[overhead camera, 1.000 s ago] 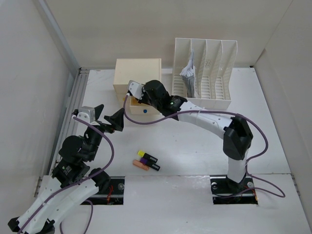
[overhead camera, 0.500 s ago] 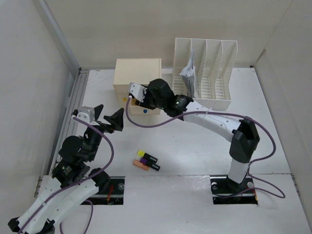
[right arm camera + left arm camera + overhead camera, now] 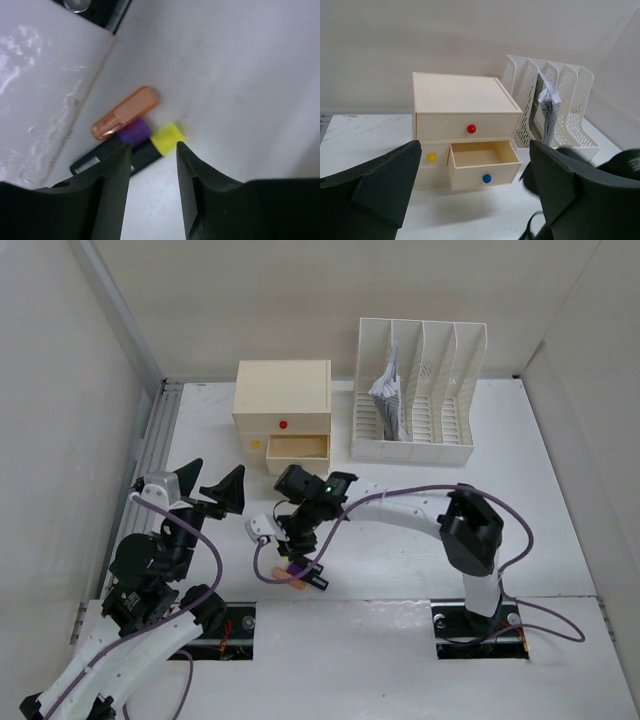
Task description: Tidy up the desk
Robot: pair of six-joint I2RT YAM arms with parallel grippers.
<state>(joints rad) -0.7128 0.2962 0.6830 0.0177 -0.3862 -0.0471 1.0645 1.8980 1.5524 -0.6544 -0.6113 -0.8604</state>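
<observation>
The desk [image 3: 560, 500], stiff and fixed under both arms, bears light, slippery markers [image 3: 131, 131] by its near edge, best pinched across the barrel; the right gripper [image 3: 153, 150] hangs parted above them, the left gripper [image 3: 214, 472] gapes empty.

A mock office in a robot lab: plain panels [image 3: 60, 390] wall in the white desk [image 3: 560, 490], and beyond the right gripper [image 3: 152, 147] stand a wooden drawer box [image 3: 282, 390] and a file rack [image 3: 420, 390].
</observation>
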